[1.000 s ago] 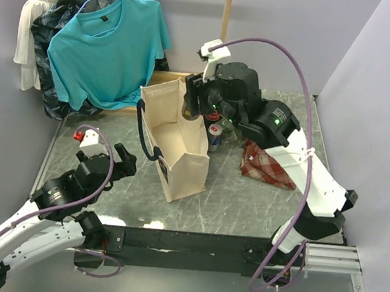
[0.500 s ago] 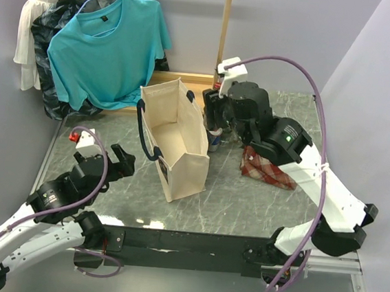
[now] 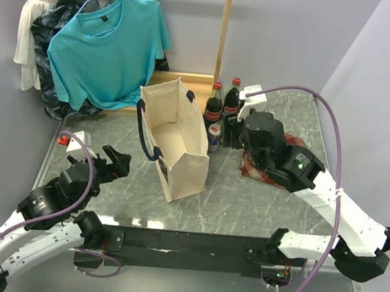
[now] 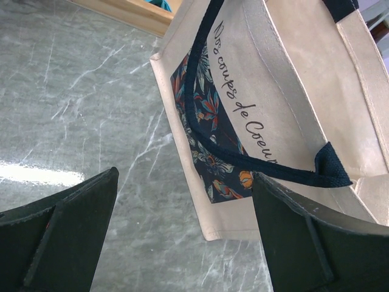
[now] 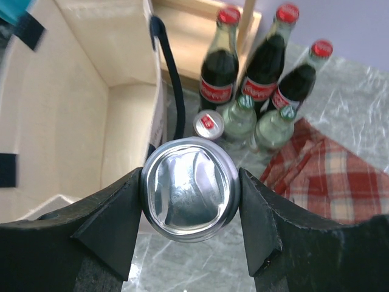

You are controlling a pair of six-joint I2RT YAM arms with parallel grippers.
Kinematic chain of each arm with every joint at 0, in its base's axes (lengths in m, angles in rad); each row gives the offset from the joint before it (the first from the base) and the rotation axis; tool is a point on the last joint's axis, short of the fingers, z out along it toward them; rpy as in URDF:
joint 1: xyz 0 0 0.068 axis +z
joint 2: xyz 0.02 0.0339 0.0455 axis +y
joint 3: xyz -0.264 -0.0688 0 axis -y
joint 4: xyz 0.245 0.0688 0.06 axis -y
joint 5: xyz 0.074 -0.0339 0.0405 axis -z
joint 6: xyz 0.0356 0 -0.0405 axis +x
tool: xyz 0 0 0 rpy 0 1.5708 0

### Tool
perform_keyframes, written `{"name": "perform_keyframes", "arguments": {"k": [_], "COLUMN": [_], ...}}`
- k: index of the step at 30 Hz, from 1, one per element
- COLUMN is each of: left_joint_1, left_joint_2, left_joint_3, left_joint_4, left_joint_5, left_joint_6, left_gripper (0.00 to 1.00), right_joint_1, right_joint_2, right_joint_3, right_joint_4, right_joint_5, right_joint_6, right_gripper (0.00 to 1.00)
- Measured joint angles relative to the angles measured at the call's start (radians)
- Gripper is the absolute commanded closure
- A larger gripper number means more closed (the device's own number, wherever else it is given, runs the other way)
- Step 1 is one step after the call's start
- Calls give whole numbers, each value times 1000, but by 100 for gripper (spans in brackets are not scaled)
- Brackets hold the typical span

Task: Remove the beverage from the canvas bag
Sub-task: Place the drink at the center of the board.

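The canvas bag (image 3: 178, 141) stands upright with its mouth open, cream with navy handles and a floral printed side (image 4: 206, 109); its inside (image 5: 79, 91) shows bare fabric. My right gripper (image 5: 191, 190) is shut on the beverage, a silver can (image 5: 189, 190) seen end-on, held outside the bag and above the table to its right. From above, the right gripper (image 3: 232, 132) sits beside the bag's right wall and hides the can. My left gripper (image 3: 114, 160) stands open left of the bag, holding nothing (image 4: 182, 243).
Cola bottles (image 3: 215, 105) (image 5: 219, 73), two clear glass bottles (image 5: 240, 118) and a small can (image 3: 214, 137) cluster behind the bag's right side. A red plaid cloth (image 3: 269, 163) lies to the right. A teal shirt (image 3: 108, 41) hangs at the back left.
My right arm has swung from near the bag's back right corner to the right and nearer, uncovering the bottles. My left arm has drawn back slightly to the left.
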Motion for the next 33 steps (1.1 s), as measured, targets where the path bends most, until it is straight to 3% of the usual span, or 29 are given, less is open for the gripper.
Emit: {"name": "perform_keyframes", "arguments": {"k": [22,33], "left_joint_1": [0,0], "left_joint_2": [-12,-12], "left_joint_3": [0,0], "left_joint_4": [0,0], "left_joint_5": [1,2], "left_joint_6": [-7,-7], "left_gripper": [4,4], "right_joint_1": [-204,-255], "right_joint_2": [-75,3], "right_joint_3": [-390,-447], "right_joint_4": [187,315], "right_joint_5": [-96,-121], "right_joint_6": [56,55], "right_gripper": [100,100]}}
